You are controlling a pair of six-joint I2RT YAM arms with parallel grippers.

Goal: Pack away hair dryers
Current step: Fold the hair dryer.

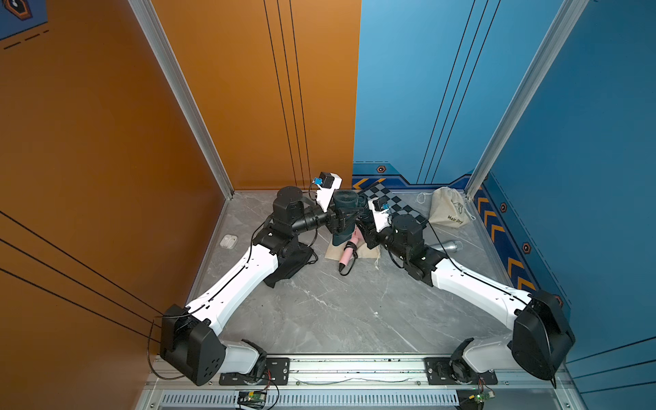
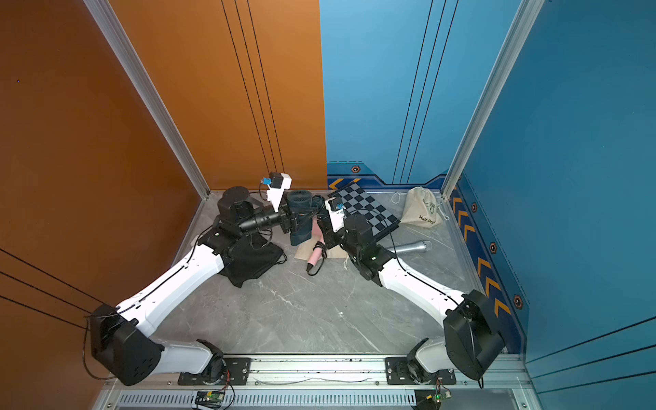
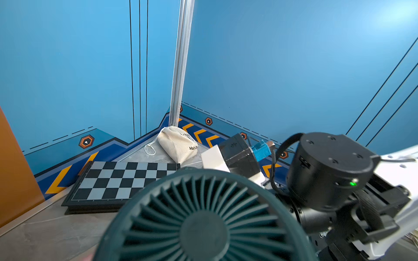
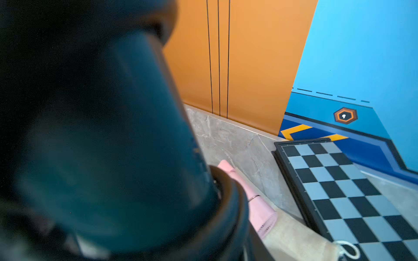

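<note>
Dark teal hair dryer (image 1: 343, 202), upright with grille uppermost, near the back of the bench (image 1: 319, 312), its barrel clasped by the left gripper (image 1: 342, 220). The right gripper (image 1: 362, 222) is close against its other side; whether it grips cannot be told. Pink hair dryer (image 1: 349, 252) lies on a flat cloth bag (image 1: 367, 253) just beneath.

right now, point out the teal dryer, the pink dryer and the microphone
teal dryer (image 3: 203, 228): left wrist view, hub of its rear grille
pink dryer (image 1: 346, 258): in a top view, its handle
microphone (image 1: 454, 245): in a top view, its mesh head
</note>
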